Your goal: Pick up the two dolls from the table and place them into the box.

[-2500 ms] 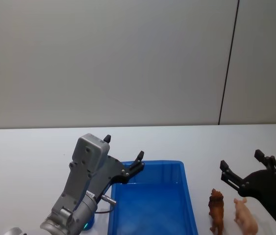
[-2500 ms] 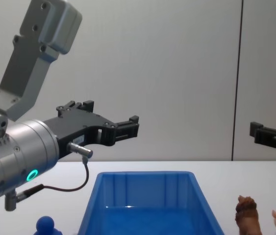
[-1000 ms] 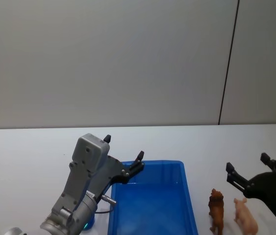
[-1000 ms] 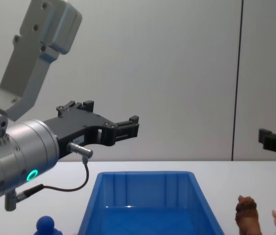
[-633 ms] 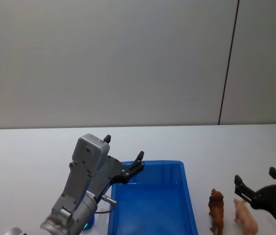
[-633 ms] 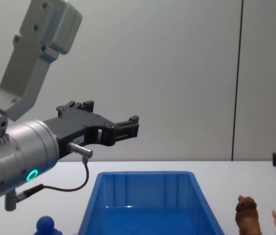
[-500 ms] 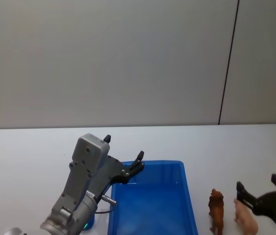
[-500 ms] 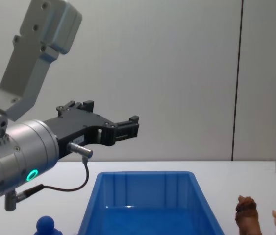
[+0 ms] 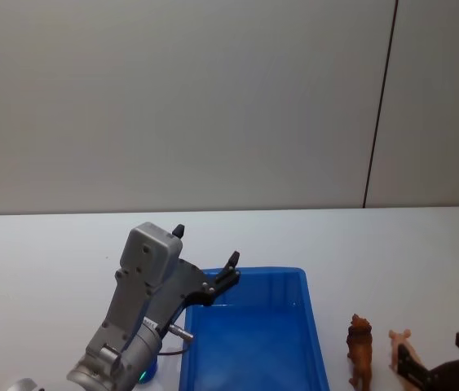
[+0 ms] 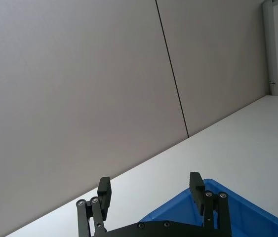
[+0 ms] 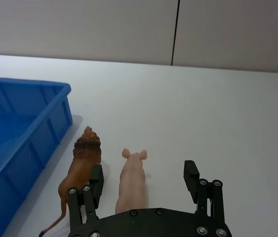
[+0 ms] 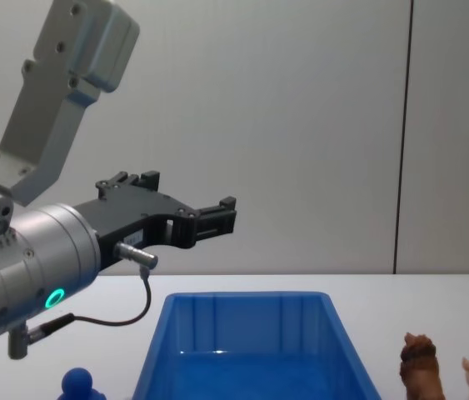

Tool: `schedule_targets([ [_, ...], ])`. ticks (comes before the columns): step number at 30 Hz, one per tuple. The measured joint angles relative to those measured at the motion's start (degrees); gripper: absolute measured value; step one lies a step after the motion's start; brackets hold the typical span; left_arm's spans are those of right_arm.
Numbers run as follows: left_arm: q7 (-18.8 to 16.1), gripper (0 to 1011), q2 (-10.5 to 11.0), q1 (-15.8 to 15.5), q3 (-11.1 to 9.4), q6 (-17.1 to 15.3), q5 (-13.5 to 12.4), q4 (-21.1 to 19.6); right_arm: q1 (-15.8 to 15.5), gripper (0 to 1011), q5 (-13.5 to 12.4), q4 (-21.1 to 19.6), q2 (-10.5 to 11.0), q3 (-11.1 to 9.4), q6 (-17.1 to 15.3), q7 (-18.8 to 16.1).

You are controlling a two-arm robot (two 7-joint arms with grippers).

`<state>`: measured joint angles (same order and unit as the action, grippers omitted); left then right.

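Observation:
The two dolls stand on the white table (image 9: 41, 261) just right of the blue box (image 9: 314, 326). The brown doll (image 9: 359, 349) is nearer the box, and the pink doll (image 9: 398, 339) is on its right. In the right wrist view my right gripper (image 11: 143, 177) is open, low over the table. One finger sits between the brown doll (image 11: 82, 158) and the pink doll (image 11: 131, 180), the other on the pink doll's far side. My left gripper (image 9: 206, 246) is open and holds nothing, raised over the box's far left corner.
A small blue knob-shaped object (image 12: 80, 385) stands on the table left of the box (image 12: 251, 321). A grey wall with a dark vertical seam closes the far side. Bare table lies to the right of the dolls (image 11: 237, 113).
My right gripper has dropped and drawn back, from well above the dolls to table level around the pink doll. The left arm, the box and the dolls have stayed put.

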<state>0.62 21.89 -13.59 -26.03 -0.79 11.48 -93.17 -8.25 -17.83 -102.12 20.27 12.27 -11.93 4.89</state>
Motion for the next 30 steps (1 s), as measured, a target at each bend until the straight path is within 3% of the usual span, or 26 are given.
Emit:
schedule_targets([
  [14,0.0,1001,0.0,0.0,0.0,0.0,0.0,0.0,-0.4,976,1.4,4.1,-1.4,0.7,1.9,-0.1],
  [24,0.0,1001,0.0,0.0,0.0,0.0,0.0,0.0,1.8,729,3.3,8.7,-3.2,1.2,4.5,-1.8],
  [30,0.0,1001,0.0,0.0,0.0,0.0,0.0,0.0,2.9,503,4.2,10.6,-4.0,1.4,5.8,-2.6],
])
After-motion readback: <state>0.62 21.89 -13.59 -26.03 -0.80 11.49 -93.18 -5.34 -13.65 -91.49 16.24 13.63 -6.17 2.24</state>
